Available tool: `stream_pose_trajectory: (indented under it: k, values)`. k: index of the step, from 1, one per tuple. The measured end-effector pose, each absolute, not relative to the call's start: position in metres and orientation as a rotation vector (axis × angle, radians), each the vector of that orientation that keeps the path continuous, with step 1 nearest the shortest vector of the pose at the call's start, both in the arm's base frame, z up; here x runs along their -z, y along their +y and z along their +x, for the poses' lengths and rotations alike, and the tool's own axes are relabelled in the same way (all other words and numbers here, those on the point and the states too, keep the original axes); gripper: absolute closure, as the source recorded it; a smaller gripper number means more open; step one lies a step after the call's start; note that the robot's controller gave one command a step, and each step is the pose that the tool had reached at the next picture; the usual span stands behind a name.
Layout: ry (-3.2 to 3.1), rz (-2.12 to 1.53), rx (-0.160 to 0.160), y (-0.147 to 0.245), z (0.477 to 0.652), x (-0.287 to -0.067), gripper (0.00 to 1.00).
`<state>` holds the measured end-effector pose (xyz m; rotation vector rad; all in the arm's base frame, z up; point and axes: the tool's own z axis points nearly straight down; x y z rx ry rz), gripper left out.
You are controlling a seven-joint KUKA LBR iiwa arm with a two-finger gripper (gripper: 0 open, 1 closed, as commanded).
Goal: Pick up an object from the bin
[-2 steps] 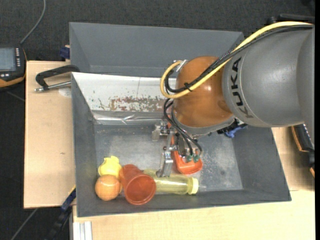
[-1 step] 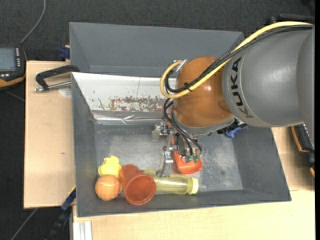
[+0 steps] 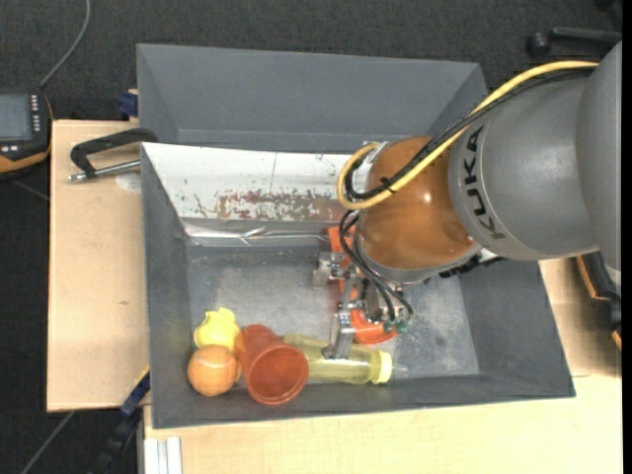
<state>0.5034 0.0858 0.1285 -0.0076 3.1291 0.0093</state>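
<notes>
Hanging just over the pale yellow tube (image 3: 348, 370) is the pincer (image 3: 342, 342) — opening impossible to tell.

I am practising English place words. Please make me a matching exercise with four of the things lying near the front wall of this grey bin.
Things:
1. round orange ball
2. red plastic cup on its side
3. pale yellow see-through tube
4. small yellow lumpy thing

Places:
A. between ball and tube
B. just above the ball in the view
C. left end, nearest the front wall
D. right end, beside the gripper

Pairs: 1-C, 2-A, 3-D, 4-B.
</notes>
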Motion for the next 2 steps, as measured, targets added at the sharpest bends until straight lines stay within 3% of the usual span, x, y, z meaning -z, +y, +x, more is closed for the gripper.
stream_pose_trajectory:
  k: [1, 2]
  values:
    - [3.136, -0.157, -0.004, 0.058, 0.504, -0.083, 0.00]
    - [3.136, 0.005, -0.015, 0.047, 0.503, -0.075, 0.00]
